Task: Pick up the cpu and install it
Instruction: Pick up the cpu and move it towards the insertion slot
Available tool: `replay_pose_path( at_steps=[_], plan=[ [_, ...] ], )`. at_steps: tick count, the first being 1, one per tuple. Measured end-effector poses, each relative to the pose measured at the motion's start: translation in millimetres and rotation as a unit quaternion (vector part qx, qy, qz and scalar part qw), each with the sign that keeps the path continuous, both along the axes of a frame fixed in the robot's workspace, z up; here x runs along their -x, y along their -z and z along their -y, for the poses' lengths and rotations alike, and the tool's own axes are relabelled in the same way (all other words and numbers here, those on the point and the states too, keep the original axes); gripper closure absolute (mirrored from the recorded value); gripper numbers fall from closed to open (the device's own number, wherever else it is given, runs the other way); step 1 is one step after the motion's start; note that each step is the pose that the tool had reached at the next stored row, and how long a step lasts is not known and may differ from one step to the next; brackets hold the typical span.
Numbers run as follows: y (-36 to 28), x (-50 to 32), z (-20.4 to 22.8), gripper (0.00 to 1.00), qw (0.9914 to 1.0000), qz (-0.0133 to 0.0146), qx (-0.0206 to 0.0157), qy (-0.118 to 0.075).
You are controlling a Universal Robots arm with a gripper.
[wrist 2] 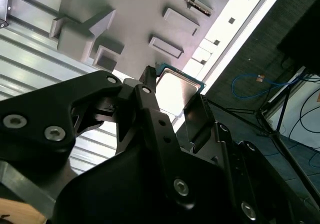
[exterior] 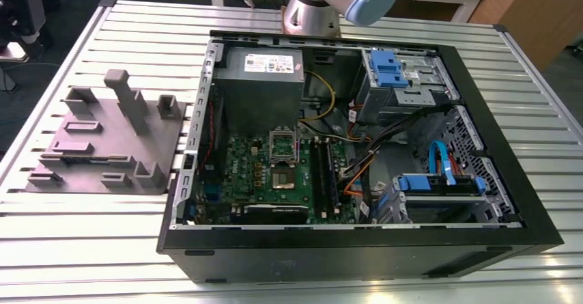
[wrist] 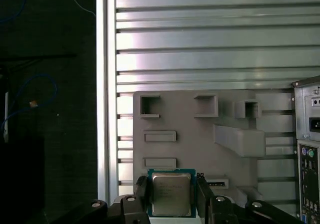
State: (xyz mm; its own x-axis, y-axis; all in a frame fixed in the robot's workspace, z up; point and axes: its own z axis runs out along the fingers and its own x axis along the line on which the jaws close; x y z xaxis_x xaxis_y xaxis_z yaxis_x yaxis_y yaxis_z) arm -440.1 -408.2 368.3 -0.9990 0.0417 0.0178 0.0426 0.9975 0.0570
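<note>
Silvery-grey metal topped the cpu [wrist: 172, 194], which we saw clamped between the black jaws, one jaw pressed to each of two opposite edges of its green rim. In the second wrist view the cpu [wrist 2: 177, 87] sat the same way, flat lid facing the camera and both other edges free. It hung in front of the grey holder block [wrist: 200, 134], over the block's near edge as the first wrist view framed it, and we judged it lifted clear of the block rather than resting on it.

The block lay on the slatted metal surface [exterior: 91, 236], with the open computer case [exterior: 364, 242] just beside it on the exterior view's right. Inside the case the green motherboard [exterior: 255, 160] faced upward. The arm [exterior: 323, 3] stood beyond the case, on the far side from the exterior camera.

We took the chip to be light, thin and rigid, so a modest squeeze should have carried it. Its polished lid looked slippery, and its hidden underside was probably the delicate face. The rim edges, where the jaws already bore on it, struck us as the safest hold. Any tilt between the jaws would have mattered, since so little of each edge was gripped.
</note>
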Motion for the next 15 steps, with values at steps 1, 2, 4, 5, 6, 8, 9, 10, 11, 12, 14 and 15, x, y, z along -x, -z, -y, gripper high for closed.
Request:
replay_pose_path(
  at_steps=[1, 2, 4, 5, 6, 8, 9, 10, 11, 12, 14, 15],
  plan=[
    [0.0, -0.9, 0.0, 0.53, 1.0, 0.0, 0.0, 0.0],
    [0.0, -1.7, 0.0, 0.53, 1.0, 0.0, 0.0, 0.0],
    [0.0, -3.0, -0.1, 0.53, 1.0, 0.0, 0.0, 0.0],
    [0.0, -3.2, -0.1, 0.53, 1.0, 0.0, 0.0, 0.0],
    [0.1, -3.4, 0.0, 0.53, 1.0, 0.0001, 0.0, 0.0],
    [0.0, -3.7, 0.3, 0.53, 1.0, 0.0, 0.0, 0.0],
    [-0.1, -3.9, 0.7, 0.53, 1.0, -0.0001, 0.0001, 0.0],
    [-0.1, -4.0, 1.2, 0.53, 1.0, -0.0001, 0.0, 0.0],
    [0.0, -4.0, 1.8, 0.53, 1.0, 0.0, 0.0, 0.0],
    [0.0, -4.0, 2.3, 0.53, 1.0, 0.0, 0.0, 0.0],
    [0.0, -4.1, 3.2, 0.53, 1.0, 0.0, 0.0, 0.0],
    [0.0, -4.1, 3.5, 0.53, 1.0, 0.0, 0.0, 0.0]
  ],
)
